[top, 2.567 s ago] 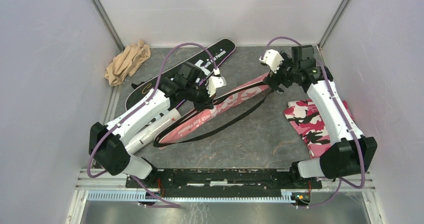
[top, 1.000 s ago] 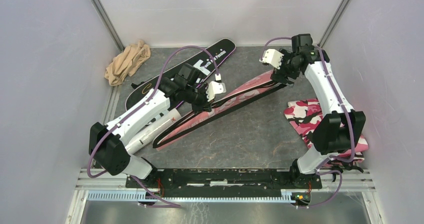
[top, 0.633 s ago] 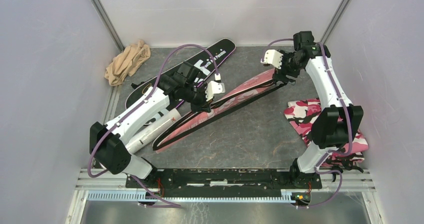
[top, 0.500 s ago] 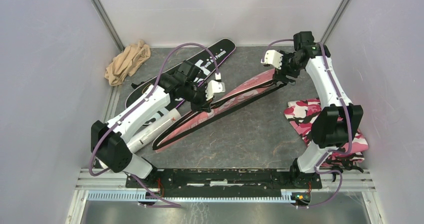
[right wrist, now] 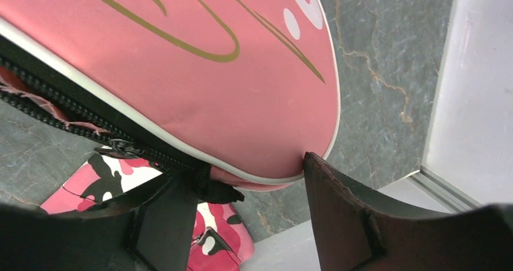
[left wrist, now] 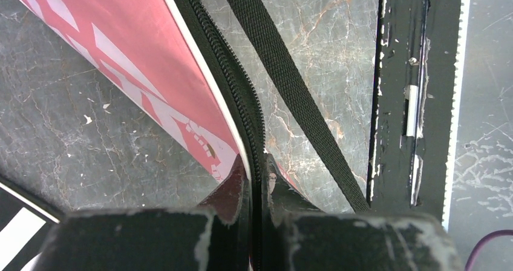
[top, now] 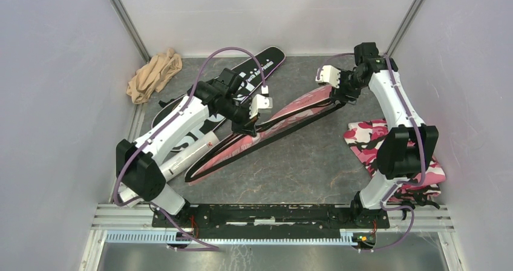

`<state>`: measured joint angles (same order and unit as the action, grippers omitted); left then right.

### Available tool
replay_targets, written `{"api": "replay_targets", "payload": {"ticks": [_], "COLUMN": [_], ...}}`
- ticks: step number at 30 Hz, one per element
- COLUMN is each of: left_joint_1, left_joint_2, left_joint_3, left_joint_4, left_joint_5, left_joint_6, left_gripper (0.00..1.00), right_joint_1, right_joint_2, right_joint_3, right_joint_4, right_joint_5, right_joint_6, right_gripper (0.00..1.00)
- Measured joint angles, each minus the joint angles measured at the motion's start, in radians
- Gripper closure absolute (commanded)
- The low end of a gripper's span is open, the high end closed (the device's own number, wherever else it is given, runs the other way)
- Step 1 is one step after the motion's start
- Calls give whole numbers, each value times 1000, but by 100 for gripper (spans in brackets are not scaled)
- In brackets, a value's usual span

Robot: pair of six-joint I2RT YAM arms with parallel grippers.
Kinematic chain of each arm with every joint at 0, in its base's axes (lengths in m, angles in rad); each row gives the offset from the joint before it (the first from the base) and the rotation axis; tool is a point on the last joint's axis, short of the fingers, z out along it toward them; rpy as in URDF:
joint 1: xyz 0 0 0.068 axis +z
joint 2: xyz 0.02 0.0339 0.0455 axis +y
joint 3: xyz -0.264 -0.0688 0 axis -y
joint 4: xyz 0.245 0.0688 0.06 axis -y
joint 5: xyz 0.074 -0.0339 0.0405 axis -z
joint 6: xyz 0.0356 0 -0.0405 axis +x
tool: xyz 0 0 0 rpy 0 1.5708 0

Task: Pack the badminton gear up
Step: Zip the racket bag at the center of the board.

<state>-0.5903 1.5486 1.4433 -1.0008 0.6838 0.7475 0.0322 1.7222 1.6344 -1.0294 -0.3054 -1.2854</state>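
1. Slippage is the first worry: the left gripper (left wrist: 257,162) is pinched tight on the zip (left wrist: 224,83) of the pink bag (top: 290,112), a thin hold
2. That bag lies slantwise across the middle of the table (top: 302,168), rounded end toward the far right corner
3. The right gripper (right wrist: 245,171) has its jaws apart either side of that end, clamping nothing; frayed threads (right wrist: 24,86) there could jam the zip

Left hand (left wrist: 257,169) tight, right hand (right wrist: 245,173) wide
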Motion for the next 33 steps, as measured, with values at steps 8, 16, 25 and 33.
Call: {"api": "replay_targets", "payload": {"ticks": [8, 16, 25, 33], "left_joint_1": [39, 83, 82, 69], "left_joint_2": [56, 101, 214, 323], "left_joint_3": [56, 118, 313, 476], "left_joint_4": [-47, -94, -105, -56], "left_joint_5": [57, 76, 76, 82], "left_joint_6": [3, 6, 54, -8], "left_gripper": [98, 75, 39, 27], "right_joint_1": [-2, -5, -11, -12], "right_joint_2": [0, -31, -163, -210], "right_joint_3": [-16, -50, -116, -117], "right_joint_4": [10, 9, -87, -157], "right_joint_5": [-40, -46, -26, 3], "right_joint_6": [-37, -70, -87, -10], "right_gripper": [82, 100, 100, 100]}}
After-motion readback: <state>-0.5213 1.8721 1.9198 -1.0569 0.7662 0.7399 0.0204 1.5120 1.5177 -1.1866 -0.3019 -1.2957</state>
